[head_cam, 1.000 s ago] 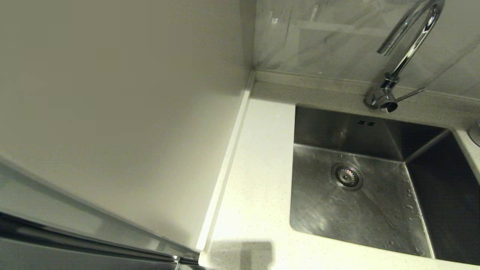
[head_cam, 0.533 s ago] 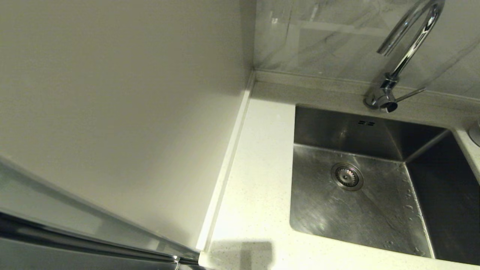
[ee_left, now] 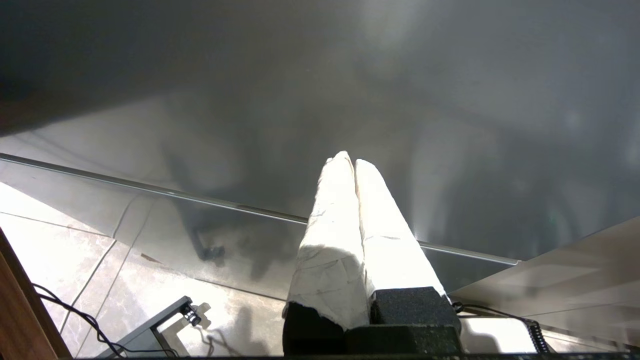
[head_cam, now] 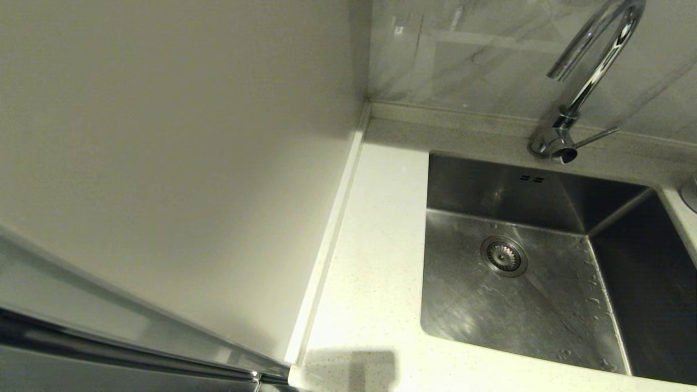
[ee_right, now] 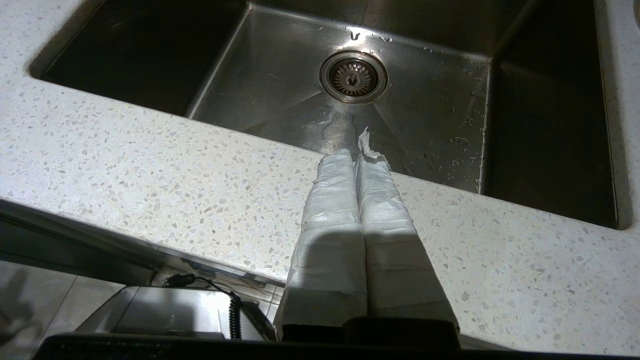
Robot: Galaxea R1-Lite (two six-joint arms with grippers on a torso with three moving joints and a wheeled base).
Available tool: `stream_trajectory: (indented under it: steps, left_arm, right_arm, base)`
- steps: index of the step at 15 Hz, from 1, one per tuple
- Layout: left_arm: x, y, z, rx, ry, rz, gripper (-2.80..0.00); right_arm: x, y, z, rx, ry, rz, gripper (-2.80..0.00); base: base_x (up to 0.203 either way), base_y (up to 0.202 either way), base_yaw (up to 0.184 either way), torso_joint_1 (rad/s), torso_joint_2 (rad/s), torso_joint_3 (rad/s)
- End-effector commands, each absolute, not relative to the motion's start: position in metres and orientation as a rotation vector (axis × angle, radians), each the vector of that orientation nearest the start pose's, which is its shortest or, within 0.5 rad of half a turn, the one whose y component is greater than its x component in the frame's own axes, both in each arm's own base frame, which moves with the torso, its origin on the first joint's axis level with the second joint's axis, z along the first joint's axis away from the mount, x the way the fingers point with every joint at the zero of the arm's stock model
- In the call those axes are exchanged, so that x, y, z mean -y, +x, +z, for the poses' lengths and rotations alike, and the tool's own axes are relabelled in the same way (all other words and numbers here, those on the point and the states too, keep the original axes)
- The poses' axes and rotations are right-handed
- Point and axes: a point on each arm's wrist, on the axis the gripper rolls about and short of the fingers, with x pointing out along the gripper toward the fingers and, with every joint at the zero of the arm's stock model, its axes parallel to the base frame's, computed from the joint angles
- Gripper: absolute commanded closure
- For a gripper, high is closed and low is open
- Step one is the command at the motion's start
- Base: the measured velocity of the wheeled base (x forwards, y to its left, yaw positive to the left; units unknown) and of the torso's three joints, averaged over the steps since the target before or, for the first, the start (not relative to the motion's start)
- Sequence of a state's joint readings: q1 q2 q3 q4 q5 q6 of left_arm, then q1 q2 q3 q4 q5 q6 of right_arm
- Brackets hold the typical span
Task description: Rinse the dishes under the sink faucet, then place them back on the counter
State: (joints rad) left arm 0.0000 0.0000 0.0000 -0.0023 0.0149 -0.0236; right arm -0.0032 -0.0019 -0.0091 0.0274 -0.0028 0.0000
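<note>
Two claws appear, each only in its own wrist view, and neither shows in the head view. The right claw (ee_right: 356, 150) has its two white-wrapped fingers (ee_right: 332, 220) pressed together, holding nothing. It hangs just off the front edge of the bench (ee_right: 150, 170), an off-white speckled stone worktop, with its tips pointing toward the sink (ee_right: 425, 115). A small torn scrap of the white wrapping sticks up from one fingertip.

The left claw (ee_left: 350, 159) also has its wrapped fingers (ee_left: 330, 240) closed flat against each other, with nothing between them. It is parked low, facing a smooth grey panel (ee_left: 320, 100), with pale floor tiles (ee_left: 60, 240) and a black cable (ee_left: 55, 305) below it.

From the head view, the sink (head_cam: 544, 305) is a square-cornered steel basin set into the bench (head_cam: 370, 261), at the right of the scene. Its round drain strainer (head_cam: 503, 256) sits on the basin floor, and water droplets cling to the steel nearby. Two small overflow slots (head_cam: 532, 178) mark the rear wall. The faucet (head_cam: 585, 81), a shiny chrome gooseneck with a thin side lever (head_cam: 596, 136), stands behind the basin on the bench's back strip. A plain cream wall panel (head_cam: 174, 163) fills the left side.

No bowls can be seen in any view, neither on the visible bench nor in the basin.
</note>
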Motion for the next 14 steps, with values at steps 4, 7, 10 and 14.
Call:
stream_trajectory:
  steps: [4, 7, 10, 14]
  left_arm:
    - [-0.0003, -0.023, 0.0757, 0.006, -0.025, 0.015, 0.0]
    - [-0.0003, -0.023, 0.0757, 0.006, -0.025, 0.015, 0.0]
    - [-0.0003, -0.023, 0.0757, 0.006, -0.025, 0.015, 0.0]
    - [-0.0003, -0.0231, 0.0757, 0.008, -0.025, 0.015, 0.0]
  right_arm:
    - [0.0, -0.0235, 0.0752, -0.018, -0.001, -0.006, 0.0]
    - [0.0, -0.0235, 0.0752, -0.018, -0.002, -0.006, 0.0]
    - [0.0, -0.0235, 0.0752, -0.018, 0.0, -0.006, 0.0]
    - [0.0, -0.0236, 0.0756, -0.017, 0.0, -0.006, 0.0]
  base:
    - [0.0, 0.0, 0.0, 0.0, 0.0, 0.0]
    - [0.0, 0.0, 0.0, 0.0, 0.0, 0.0]
    - [0.0, 0.0, 0.0, 0.0, 0.0, 0.0]
    - [0.0, 0.0, 0.0, 0.0, 0.0, 0.0]
